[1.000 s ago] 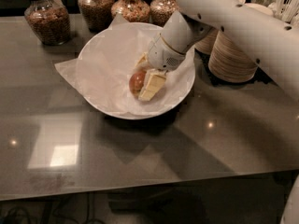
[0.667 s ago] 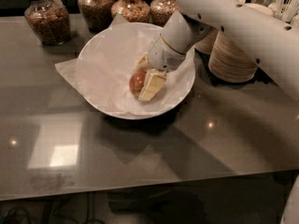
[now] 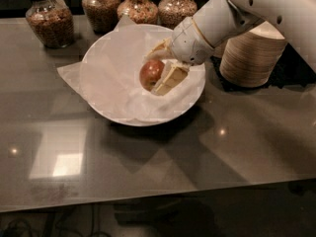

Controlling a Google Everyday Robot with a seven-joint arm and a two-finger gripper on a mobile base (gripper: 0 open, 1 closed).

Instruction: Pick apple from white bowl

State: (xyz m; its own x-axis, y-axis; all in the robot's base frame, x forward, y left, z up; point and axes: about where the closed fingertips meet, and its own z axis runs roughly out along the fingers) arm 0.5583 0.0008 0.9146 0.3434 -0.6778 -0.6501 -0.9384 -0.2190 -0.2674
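Note:
A small red apple [image 3: 148,74] with a yellowish patch sits between the two cream fingers of my gripper [image 3: 154,72], over the right half of the white bowl [image 3: 106,100]. The gripper is shut on the apple, with one finger [image 3: 159,47] behind it and the other [image 3: 169,81] in front of it. The bowl is wide and shallow and is lined with crinkled white paper that sticks out at the left. It stands on the grey table. My white arm reaches in from the upper right.
Several glass jars [image 3: 47,19] of brown grains stand in a row behind the bowl. A stack of tan paper bowls [image 3: 252,53] stands at the right, under my arm. The glossy table's front edge [image 3: 148,201] runs along the bottom.
The gripper and the apple have moved a little up and to the right inside the bowl. The bowl has stayed in place.

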